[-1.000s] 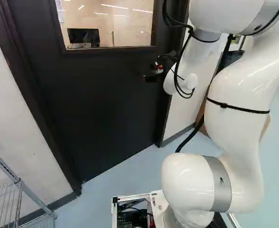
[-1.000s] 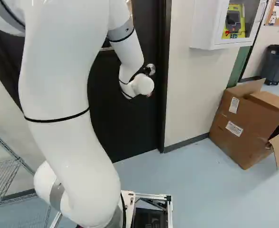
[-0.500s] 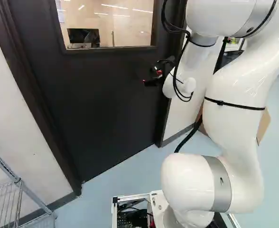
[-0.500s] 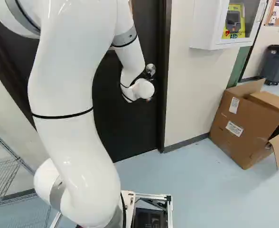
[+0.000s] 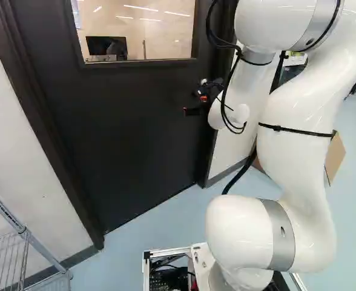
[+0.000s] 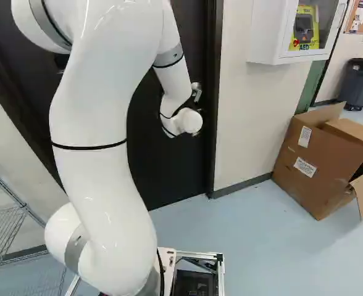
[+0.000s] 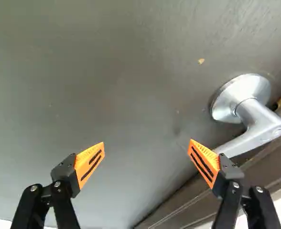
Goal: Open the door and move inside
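The black door (image 5: pixel 135 121) is standing closed in its frame, and its window (image 5: pixel 135 33) is sitting in its upper part. The metal handle (image 7: pixel 259 118) is projecting from the door near its edge. The gripper (image 5: pixel 194 104) is hovering in front of the door, pointing at it. In the wrist view, its 2 orange pads (image 7: pixel 89 161) are standing wide apart with nothing between them, and the lever's end is hiding behind 1 finger. Right of the door, a white cabinet (image 6: pixel 269 31) is hanging and a cardboard box (image 6: pixel 308 166) is lying open; left of it, a wire shelf (image 5: pixel 6 211) is standing.
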Controlling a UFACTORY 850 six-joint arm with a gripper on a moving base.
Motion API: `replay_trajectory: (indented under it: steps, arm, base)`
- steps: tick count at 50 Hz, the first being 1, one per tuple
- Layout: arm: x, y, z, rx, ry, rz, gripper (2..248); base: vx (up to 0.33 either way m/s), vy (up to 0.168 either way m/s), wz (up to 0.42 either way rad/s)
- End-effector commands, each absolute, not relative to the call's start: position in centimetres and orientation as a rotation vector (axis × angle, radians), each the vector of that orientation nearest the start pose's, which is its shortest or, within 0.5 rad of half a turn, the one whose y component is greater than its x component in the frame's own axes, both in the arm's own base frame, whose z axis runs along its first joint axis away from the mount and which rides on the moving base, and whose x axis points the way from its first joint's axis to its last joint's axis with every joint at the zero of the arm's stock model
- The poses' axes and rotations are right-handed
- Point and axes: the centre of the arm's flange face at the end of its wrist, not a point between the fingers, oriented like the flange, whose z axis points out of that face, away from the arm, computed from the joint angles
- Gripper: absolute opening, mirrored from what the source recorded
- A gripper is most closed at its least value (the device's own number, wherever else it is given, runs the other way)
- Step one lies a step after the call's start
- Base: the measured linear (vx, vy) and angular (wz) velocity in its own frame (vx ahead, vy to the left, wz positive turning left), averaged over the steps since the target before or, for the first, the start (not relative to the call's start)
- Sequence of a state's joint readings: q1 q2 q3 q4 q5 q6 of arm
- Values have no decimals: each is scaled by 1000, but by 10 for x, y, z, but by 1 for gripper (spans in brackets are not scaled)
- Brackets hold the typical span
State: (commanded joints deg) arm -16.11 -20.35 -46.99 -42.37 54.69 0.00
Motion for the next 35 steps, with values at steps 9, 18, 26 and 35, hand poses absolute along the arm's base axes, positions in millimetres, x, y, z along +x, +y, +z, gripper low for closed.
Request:
replay_trajectory:
  steps: [9, 18, 26, 35]
  arm:
    - [534, -101, 383, -2359, -775, -1906, 247]
    - [548, -100, 371, -2357, -781, -1888, 247]
    - [564, -95, 361, -2347, -795, -1877, 247]
    - [582, -89, 357, -2326, -817, -1882, 247]
  base:
    - [0, 0, 0]
    - [0, 0, 0]
    - [0, 0, 0]
    - [0, 0, 0]
